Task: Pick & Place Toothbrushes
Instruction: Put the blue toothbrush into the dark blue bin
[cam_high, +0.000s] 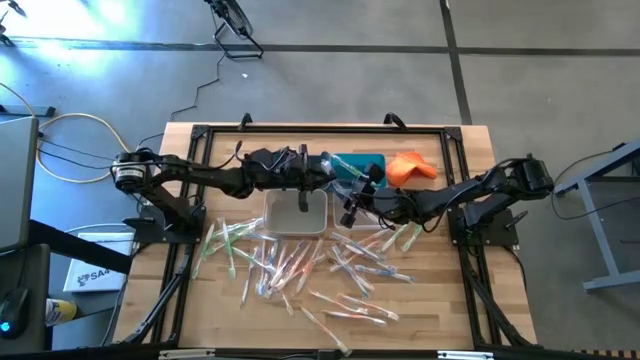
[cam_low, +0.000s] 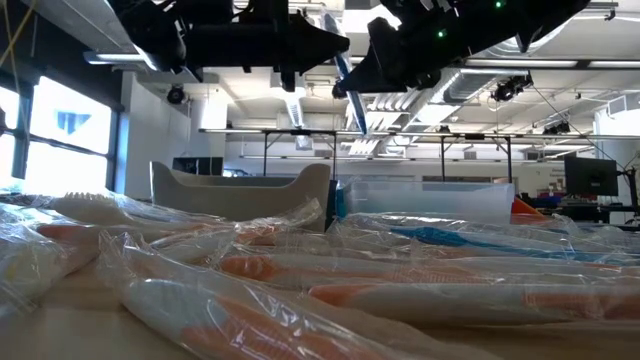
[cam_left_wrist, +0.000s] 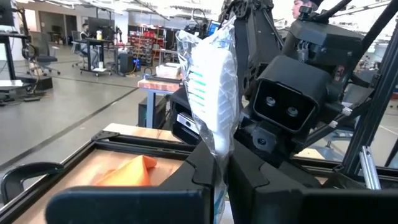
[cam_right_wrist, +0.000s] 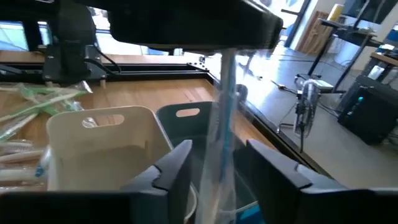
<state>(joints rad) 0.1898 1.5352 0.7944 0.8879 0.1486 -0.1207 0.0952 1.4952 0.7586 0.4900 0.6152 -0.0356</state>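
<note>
One wrapped toothbrush (cam_left_wrist: 210, 81) with a greenish head is up in the air between my two grippers, above the bins; it shows as a thin slanting strip (cam_low: 348, 92) in the low view. My left gripper (cam_left_wrist: 221, 167) (cam_high: 328, 172) is shut on it. My right gripper (cam_right_wrist: 222, 163) (cam_high: 352, 203) faces it from the other side. It is open, one finger on either side of the wrapper (cam_right_wrist: 225, 118), with a gap showing on both sides. Many more wrapped toothbrushes (cam_high: 300, 262) lie flat in a loose heap on the near half of the table. My left gripper pinches the clear wrapper with the toothbrush inside (cam_left_wrist: 217, 155) between its two fingers, a little way from the head end. The fingers come at it about level, lying across it. The toothbrush sticks out beyond the fingers, slanted, and is lifted clear of the table and the bins.
A beige bin (cam_high: 297, 212) stands mid-table under the grippers, a teal bin (cam_high: 362, 163) behind it, and an orange cloth (cam_high: 410, 168) at the far right. A black frame (cam_high: 200, 135) runs around the table. Bare wood lies at the near left and near right.
</note>
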